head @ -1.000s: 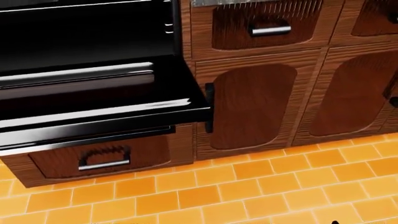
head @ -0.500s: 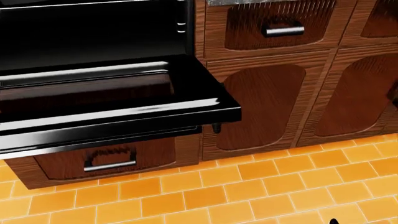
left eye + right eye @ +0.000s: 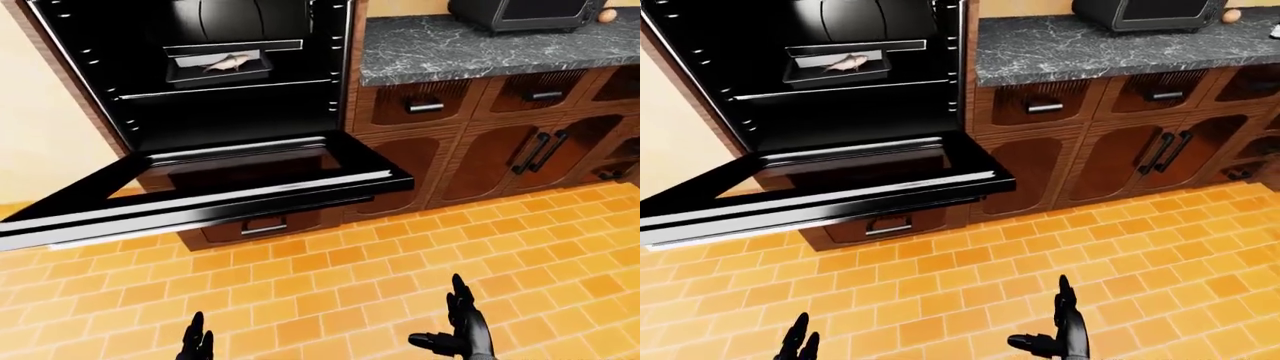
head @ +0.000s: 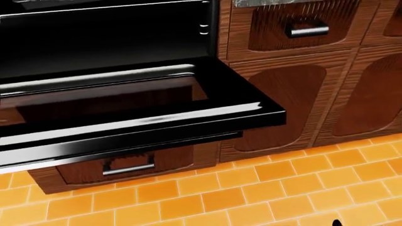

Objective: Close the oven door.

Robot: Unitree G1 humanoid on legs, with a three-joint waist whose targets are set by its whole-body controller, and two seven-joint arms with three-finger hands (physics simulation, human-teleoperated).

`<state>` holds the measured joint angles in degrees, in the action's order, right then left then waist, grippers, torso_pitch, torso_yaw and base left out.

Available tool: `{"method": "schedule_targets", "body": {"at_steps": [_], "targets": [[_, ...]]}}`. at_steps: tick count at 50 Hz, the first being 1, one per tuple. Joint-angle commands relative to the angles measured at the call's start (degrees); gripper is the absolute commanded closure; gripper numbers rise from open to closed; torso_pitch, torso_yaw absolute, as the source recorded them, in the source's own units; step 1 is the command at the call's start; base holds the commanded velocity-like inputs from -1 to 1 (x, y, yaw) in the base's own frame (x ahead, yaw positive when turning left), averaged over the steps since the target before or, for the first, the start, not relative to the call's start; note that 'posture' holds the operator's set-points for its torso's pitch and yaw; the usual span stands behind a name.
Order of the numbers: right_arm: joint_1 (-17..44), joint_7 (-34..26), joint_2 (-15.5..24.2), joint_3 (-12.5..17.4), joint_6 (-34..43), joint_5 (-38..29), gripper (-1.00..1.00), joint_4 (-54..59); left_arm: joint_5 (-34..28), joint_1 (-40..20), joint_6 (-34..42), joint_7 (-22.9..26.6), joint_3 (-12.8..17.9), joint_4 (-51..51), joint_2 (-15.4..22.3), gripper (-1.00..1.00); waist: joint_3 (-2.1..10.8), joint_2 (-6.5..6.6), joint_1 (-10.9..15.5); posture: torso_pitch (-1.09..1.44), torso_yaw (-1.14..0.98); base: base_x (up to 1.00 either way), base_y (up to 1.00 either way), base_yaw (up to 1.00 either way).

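The black oven [image 3: 230, 82] stands with its door [image 3: 210, 187] folded down flat, jutting out over the orange tiles. The head view shows the door's glossy edge [image 4: 144, 127] close up. Inside, a tray [image 3: 218, 66] holding a fish rests on a rack. My left hand [image 3: 196, 343] is low at the bottom of the left-eye view, fingers spread, well below the door. My right hand [image 3: 458, 330] hangs open at the lower right, also apart from the door. Neither touches anything.
A drawer with a metal handle [image 3: 264, 227] sits under the oven. To the right run wooden cabinets [image 3: 500, 150] beneath a grey marble counter [image 3: 470, 45] carrying a black appliance [image 3: 525, 13] and an egg [image 3: 607, 15]. Orange tiled floor [image 3: 350, 285] spreads below.
The head camera has shifted left, so the door and cabinets slide rightward in view, and the door fills more of the picture. The door itself stays down.
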<state>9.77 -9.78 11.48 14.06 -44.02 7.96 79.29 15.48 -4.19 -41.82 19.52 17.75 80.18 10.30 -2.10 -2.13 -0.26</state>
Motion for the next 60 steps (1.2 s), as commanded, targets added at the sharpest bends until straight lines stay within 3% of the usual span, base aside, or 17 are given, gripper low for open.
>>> {"method": "schedule_targets", "body": {"at_steps": [1, 4, 5, 9, 14, 18, 19, 22, 26, 31, 32, 37, 41, 43, 45, 46, 60], "targets": [[0.69, 0.03, 0.64, 0.12, -1.34, 0.18, -1.0, -1.02, 0.28, -0.6, -1.21, 0.34, 0.19, -0.98, 0.47, -1.0, 0.57, -0.07, -0.05, 0.0, 0.0, 0.0, 0.23, 0.0], [0.61, 0.0, 0.63, 0.14, -1.38, 0.2, -1.0, -1.0, 0.31, -0.62, -1.15, 0.41, 0.19, -0.97, 0.48, -1.0, 1.65, -4.26, -0.42, 0.0, 0.0, 0.0, 0.24, 0.0], [0.6, -0.02, 0.63, 0.15, -1.39, 0.2, -1.0, -1.0, 0.33, -0.65, -1.11, 0.44, 0.22, -0.97, 0.52, -1.0, 0.68, -0.84, -1.01, 0.0, 0.0, 0.0, 0.24, 0.0], [0.62, -0.11, 0.64, 0.2, -1.38, 0.24, -1.0, -0.99, 0.39, -0.64, -1.11, 0.43, 0.21, -0.98, 0.5, -1.0, 1.4, -1.45, -0.8, 0.0, 0.0, 0.0, 0.25, 0.0], [0.68, -0.25, 0.68, 0.3, -1.33, 0.45, -1.0, -1.01, 0.46, -0.77, -1.11, 0.39, 0.19, -1.05, 0.46, -1.0, 0.59, 1.96, -0.53, 0.0, 0.0, 0.0, 0.24, 0.0], [0.77, -0.15, 0.65, 0.23, -1.31, 0.43, -1.0, -1.03, 0.68, -0.78, -1.17, 0.35, 0.03, -1.07, 0.4, -1.0, 1.87, 8.77, -0.11, 0.0, 0.0, 0.0, 0.24, 0.0], [0.77, -0.19, 0.62, 0.21, -1.3, 0.44, -1.0, -1.04, 0.73, -0.77, -1.14, 0.4, 0.04, -1.05, 0.46, -1.0, 1.22, 5.67, 0.2, 0.0, 0.0, 0.0, 0.23, 0.0], [0.63, -0.37, 0.74, 0.29, -1.3, 0.56, -1.0, -1.01, 0.78, -0.7, -1.13, 0.37, -0.01, -1.04, 0.45, -1.0, 1.07, 5.15, 0.48, 0.0, 0.0, 0.0, 0.27, 0.0], [0.7, -0.35, 0.67, 0.28, -1.24, 0.6, -1.0, -1.03, 0.82, -0.68, -1.11, 0.45, 0.01, -1.02, 0.49, -1.0, 0.33, 2.16, 0.05, 0.0, 0.0, 0.0, 0.35, 0.0], [0.63, -0.28, 0.6, 0.2, -1.31, 0.58, -1.0, -1.04, 0.85, -0.67, -1.01, 0.53, 0.01, -1.0, 0.53, -1.0, 0.81, -3.39, -0.42, 0.0, 0.0, 0.0, 0.35, 0.0], [0.64, -0.27, 0.59, 0.19, -1.31, 0.58, -1.0, -1.04, 0.87, -0.67, -0.98, 0.56, 0.04, -1.0, 0.55, -1.0, 0.45, -1.41, -1.08, 0.0, 0.0, 0.0, 0.35, 0.0], [0.71, -0.36, 0.59, 0.2, -1.22, 0.66, -1.0, -1.05, 0.92, -0.64, -1.01, 0.57, -0.03, -1.04, 0.5, -1.0, 1.0, -1.2, -0.99, 0.0, 0.0, 0.0, 0.35, 0.0], [0.74, -0.45, 0.61, 0.24, -1.19, 0.76, -1.0, -1.07, 0.99, -0.64, -1.02, 0.53, -0.11, -1.08, 0.46, -1.0, 0.54, 1.66, -0.83, 0.0, 0.0, 0.0, 0.35, 0.0], [0.76, -0.45, 0.61, 0.24, -1.18, 0.77, -1.0, -1.04, 0.99, -0.58, -1.11, 0.42, -0.21, -1.1, 0.36, -1.0, 0.72, 4.26, -0.77, 0.0, 0.0, 0.0, 0.35, 0.0], [0.81, -0.48, 0.61, 0.22, -1.15, 0.78, -1.0, -1.06, 1.05, -0.58, -1.13, 0.38, -0.29, -1.12, 0.35, -1.0, 2.03, 9.11, -0.22, 0.0, 0.0, 0.0, 0.35, 0.0], [0.83, -0.5, 0.62, 0.24, -1.14, 0.82, -1.0, -1.06, 1.11, -0.56, -1.14, 0.37, -0.31, -1.14, 0.34, -1.0, 1.17, 5.72, 0.02, 0.0, 0.0, 0.0, 0.34, 0.0], [0.8, -0.64, 0.7, 0.27, -1.14, 0.88, -1.0, -1.05, 1.48, -0.51, -1.1, 0.47, -0.48, -1.13, 0.44, -1.0, 0.84, 0.32, 0.14, 0.0, 0.0, 0.0, 0.29, 0.0]]}}
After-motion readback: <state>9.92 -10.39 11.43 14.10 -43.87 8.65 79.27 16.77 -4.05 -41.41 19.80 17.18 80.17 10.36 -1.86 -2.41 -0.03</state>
